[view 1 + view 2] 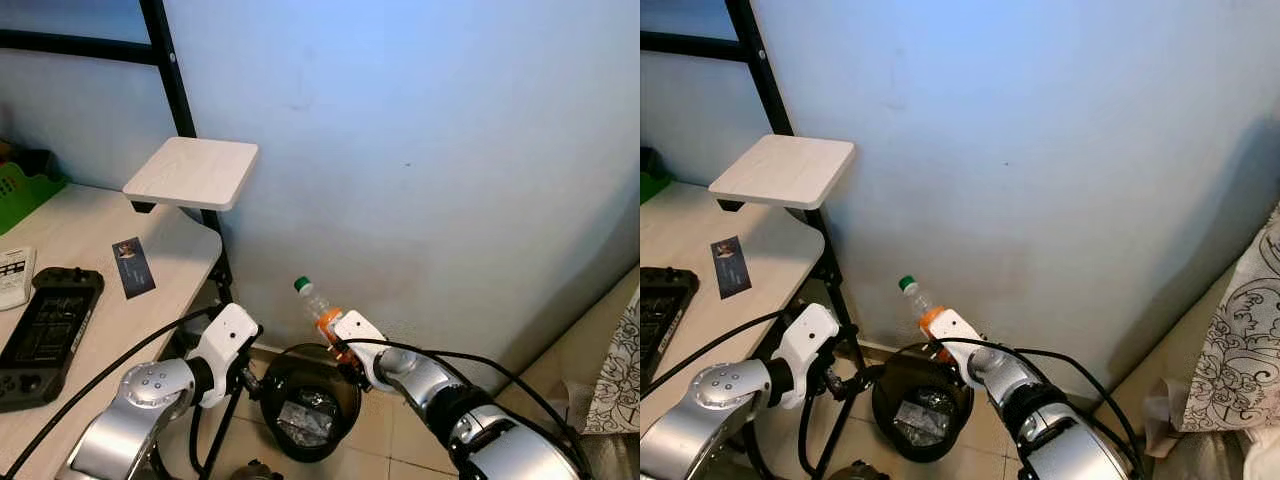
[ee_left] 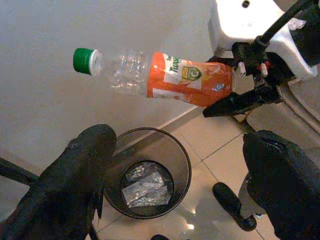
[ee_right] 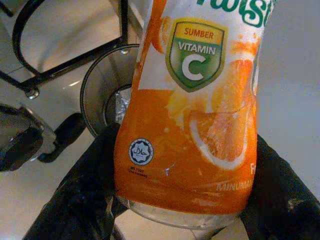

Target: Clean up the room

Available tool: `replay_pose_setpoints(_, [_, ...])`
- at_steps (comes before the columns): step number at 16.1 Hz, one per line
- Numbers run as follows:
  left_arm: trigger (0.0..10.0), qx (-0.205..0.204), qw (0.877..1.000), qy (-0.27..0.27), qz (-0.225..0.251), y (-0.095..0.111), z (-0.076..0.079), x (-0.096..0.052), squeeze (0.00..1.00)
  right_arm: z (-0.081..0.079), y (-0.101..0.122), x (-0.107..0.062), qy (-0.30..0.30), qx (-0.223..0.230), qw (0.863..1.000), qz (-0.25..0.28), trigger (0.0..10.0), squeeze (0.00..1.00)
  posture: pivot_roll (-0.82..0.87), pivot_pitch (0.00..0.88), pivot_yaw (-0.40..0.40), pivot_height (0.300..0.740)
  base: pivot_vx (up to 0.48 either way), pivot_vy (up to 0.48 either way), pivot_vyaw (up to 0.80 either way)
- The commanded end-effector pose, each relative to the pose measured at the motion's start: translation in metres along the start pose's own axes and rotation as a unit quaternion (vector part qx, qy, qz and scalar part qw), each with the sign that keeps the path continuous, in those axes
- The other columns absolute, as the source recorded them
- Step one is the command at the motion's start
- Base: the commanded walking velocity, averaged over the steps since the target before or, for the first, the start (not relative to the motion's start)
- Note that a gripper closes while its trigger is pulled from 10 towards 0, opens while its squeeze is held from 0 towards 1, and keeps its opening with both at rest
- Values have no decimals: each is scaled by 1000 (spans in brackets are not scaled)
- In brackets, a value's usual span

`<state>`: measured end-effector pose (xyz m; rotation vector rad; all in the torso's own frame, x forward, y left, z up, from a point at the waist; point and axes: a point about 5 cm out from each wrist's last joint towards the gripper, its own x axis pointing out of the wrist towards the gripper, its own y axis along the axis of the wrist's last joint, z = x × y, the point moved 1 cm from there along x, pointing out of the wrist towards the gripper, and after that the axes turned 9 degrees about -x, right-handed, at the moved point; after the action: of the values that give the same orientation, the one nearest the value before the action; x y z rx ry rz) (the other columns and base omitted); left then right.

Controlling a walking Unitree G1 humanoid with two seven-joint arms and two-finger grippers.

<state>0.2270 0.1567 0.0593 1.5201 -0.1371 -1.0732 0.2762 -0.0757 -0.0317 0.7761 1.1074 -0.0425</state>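
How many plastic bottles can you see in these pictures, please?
1. The bottle, with a green cap and orange label, is held by the right gripper above the black bin by the wall. Others could lie hidden under the crumpled wrappers in the bin.

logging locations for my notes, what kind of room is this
Probably a bedroom or study corner in a home: a desk holding a handheld game console against a pale blue wall, and a small black bin on the tiled floor. The right pincer holds a bottle above it.
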Motion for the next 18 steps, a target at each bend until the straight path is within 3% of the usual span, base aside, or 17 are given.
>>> replay_pose_setpoints(1, [10000,8,1000,-2,-3,3,0,-1,0,4,5,-1,-2,-1,1000,8,10000,235,104,0,-6,740,0,0,0])
replay_pose_setpoints(2, [10000,8,1000,-1,-4,3,0,-1,0,3,5,-1,5,5,1000,9,10000,1000,104,0,-6,740,0,0,0])
replay_pose_setpoints(6, [10000,8,1000,-1,-4,4,-1,0,0,-6,6,0,49,23,998,16,10000,1000,100,0,-2,740,0,0,0])
replay_pose_setpoints(13, [10000,9,1000,5,-2,5,-3,0,0,-8,7,0,57,25,998,21,10000,1000,104,0,-4,740,0,0,0])
replay_pose_setpoints(15, [10000,-8,998,50,22,10,-8,1,0,10,17,-5,24,68,994,80,10000,1000,107,0,-4,740,0,0,0])
replay_pose_setpoints(16, [10000,-43,992,105,54,18,-17,2,0,22,22,-11,0,95,989,116,10000,1000,106,0,-4,740,0,0,0])
replay_pose_setpoints(17, [10000,-75,982,147,92,28,-23,3,0,37,26,-21,-32,141,976,163,10000,310,94,0,0,740,0,0,0])
replay_pose_setpoints(18, [10000,-89,973,171,124,36,-25,5,0,50,26,-35,-66,185,959,203,10000,0,77,0,9,740,0,0,0])
